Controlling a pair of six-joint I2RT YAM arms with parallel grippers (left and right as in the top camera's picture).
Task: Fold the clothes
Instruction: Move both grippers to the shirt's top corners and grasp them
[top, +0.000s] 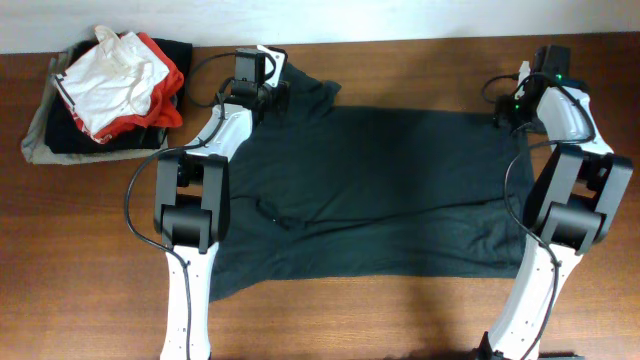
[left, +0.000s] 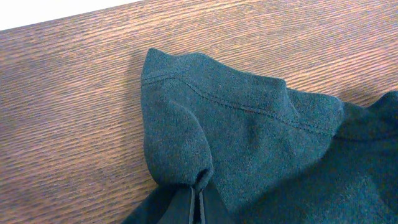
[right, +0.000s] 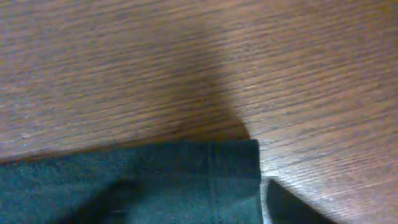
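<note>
Bunched dark cloth sits right at my left gripper (left: 196, 198), jaws clenched on a small tuck of the T-shirt (top: 380, 190). Looks like a sleeve or shoulder edge; a stitched hem runs just beyond the pinch. Bare wood table (left: 74, 93) past that.

Right gripper (top: 507, 112): hovering at the shirt's far hem corner (right: 252, 149). Wrist view is blurred and the fingers barely show. Can't tell if it has closed on the cloth or not.

Outward from both grippers: shirt lies spread flat between them, filling the table's middle, roughly smoothed, some long creases toward my near side. No lettering shows on the upper face. My left arm (top: 190, 190) lies over the shirt's edge on that side, and a black cable (top: 272, 212) loops over the bare table beside it. Well off beyond my left gripper, a pile: white garment with red-orange trim (top: 115, 70) on top, grey-khaki garment (top: 35, 140) under. Not mine to fold.

Step, as I judge it: pinching the two far corners for the first fold; fold not yet begun.

Risks:
- Left pinch is thin, so the tuck could slip out on lifting.
- Right jaws may shut beside the corner and get wood only, so one side would lift and the shirt skew.
- Left arm resting on the cloth could drag or bunch it when I pull toward me.
</note>
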